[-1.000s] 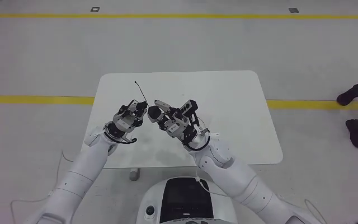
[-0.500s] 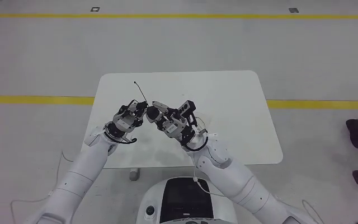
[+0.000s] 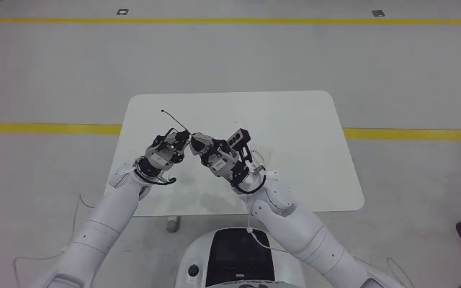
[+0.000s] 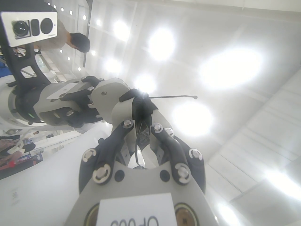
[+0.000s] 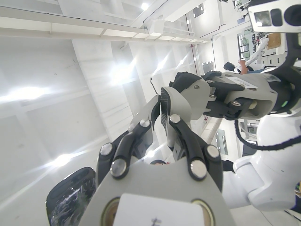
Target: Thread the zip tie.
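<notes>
Zip tie [image 4: 174, 97] clamped where both upturned arms' jaws meet.

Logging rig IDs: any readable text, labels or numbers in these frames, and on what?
left wrist label, behind the left gripper: upside down, cut by the edge, unreadable.
right wrist label, behind the right gripper: cut off, unreadable.
small sticker on the left gripper's body: too small.
</notes>
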`<act>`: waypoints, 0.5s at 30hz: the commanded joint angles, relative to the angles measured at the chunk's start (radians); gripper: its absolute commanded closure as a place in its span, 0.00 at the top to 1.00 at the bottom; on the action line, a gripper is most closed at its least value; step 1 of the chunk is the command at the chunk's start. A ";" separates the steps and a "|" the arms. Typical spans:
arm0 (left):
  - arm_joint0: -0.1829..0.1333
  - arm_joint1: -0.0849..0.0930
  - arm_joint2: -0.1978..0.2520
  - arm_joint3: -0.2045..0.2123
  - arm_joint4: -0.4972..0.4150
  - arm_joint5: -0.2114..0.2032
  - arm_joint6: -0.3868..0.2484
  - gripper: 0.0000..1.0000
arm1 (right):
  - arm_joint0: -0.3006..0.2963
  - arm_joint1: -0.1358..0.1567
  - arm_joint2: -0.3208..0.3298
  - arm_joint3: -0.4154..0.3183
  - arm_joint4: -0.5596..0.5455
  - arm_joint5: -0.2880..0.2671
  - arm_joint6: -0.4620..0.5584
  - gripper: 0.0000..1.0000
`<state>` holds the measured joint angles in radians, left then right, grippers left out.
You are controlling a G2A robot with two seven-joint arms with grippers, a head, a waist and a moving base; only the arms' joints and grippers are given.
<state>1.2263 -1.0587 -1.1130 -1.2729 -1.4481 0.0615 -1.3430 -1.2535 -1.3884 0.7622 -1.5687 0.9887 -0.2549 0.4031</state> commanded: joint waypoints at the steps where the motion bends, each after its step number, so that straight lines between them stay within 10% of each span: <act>1: 0.000 0.000 0.000 0.000 0.000 0.000 0.000 0.00 | -0.002 -0.002 0.003 0.003 -0.006 0.004 0.000 0.00; 15: 0.000 0.000 0.000 0.000 0.000 0.000 0.000 0.00 | -0.029 -0.009 0.050 -0.006 -0.054 0.022 0.001 0.00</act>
<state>1.2263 -1.0587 -1.1130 -1.2729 -1.4481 0.0615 -1.3430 -1.2802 -1.3968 0.8094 -1.5735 0.9365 -0.2348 0.4033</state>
